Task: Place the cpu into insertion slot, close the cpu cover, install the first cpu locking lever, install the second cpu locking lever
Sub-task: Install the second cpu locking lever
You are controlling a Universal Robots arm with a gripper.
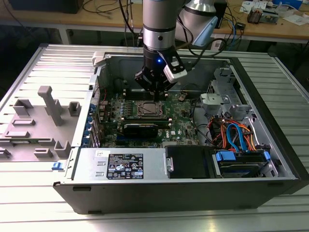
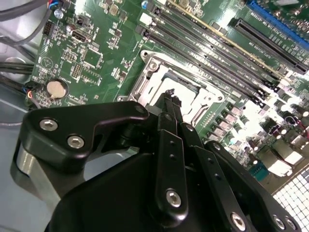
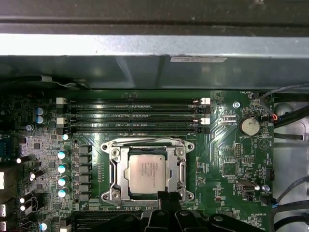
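The cpu (image 3: 147,175), a silvery square chip, sits in the insertion slot (image 3: 112,153) on the green motherboard (image 3: 227,164). The cpu cover (image 3: 119,174), a silver frame, lies flat around it with the chip showing through its cut-out. My gripper (image 3: 168,196) is shut with nothing between its fingers, and its tips hang just over the socket's edge. In the second wrist view the black fingers (image 2: 170,145) taper to a point at the gripper (image 2: 169,94) above the cpu cover (image 2: 154,89). In the exterior view the gripper (image 1: 153,98) hovers above the insertion slot (image 1: 149,109) inside the open computer case.
Long memory slots (image 3: 133,116) run beside the socket, and a coin battery (image 3: 250,126) sits nearby. A long black card (image 1: 140,128) lies on the board near the socket. Orange and blue cables (image 1: 231,133) and a drive bay fill the case's right side. A grey fixture (image 1: 43,121) stands outside the case.
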